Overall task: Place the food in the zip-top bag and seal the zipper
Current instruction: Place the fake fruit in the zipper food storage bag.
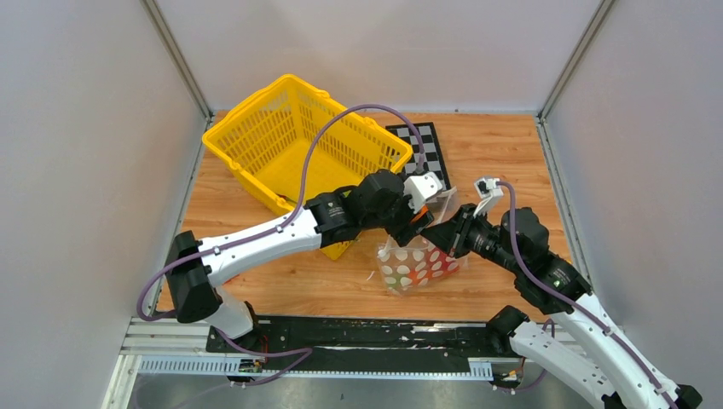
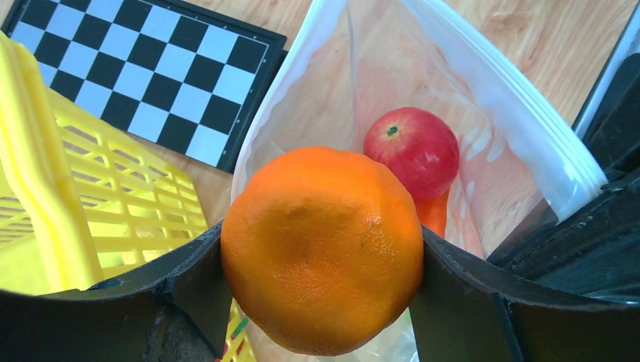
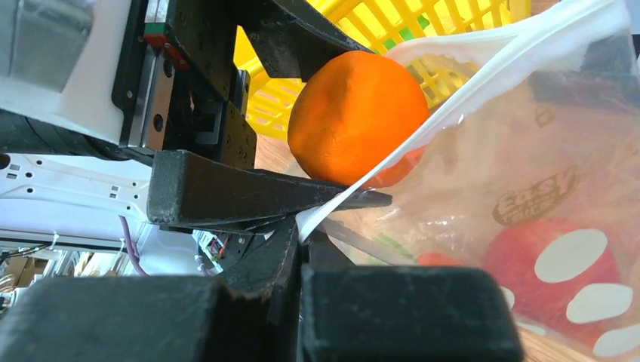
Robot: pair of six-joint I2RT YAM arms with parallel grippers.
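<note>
So the left gripper was clamped on the orange, with its jaws spread about as wide as the fruit, and it hung right at the open mouth of the bag. The bag stood on the table just in front of the yellow basket. An apple and what looked like a carrot were already down inside. The right gripper was pinched tight on the bag's lip, holding one side of the zipper up so the mouth gaped. The way to do this bit well was probably to push the orange a little deeper past the zipper strip before letting go. It sat partly against the rim in the right wrist view and could have rolled off the edge otherwise. The jaws would also need to open slowly so they didn't snag the thin plastic, and the right side would have to hold its pinch so the mouth didn't flop shut. Pose-wise, the left arm stretched from its base across toward the middle, with the wrist bent and the fingers aimed down into the bag. The right arm leaned in from the other side, its forearm angled up and left to the bag's top edge.
</note>
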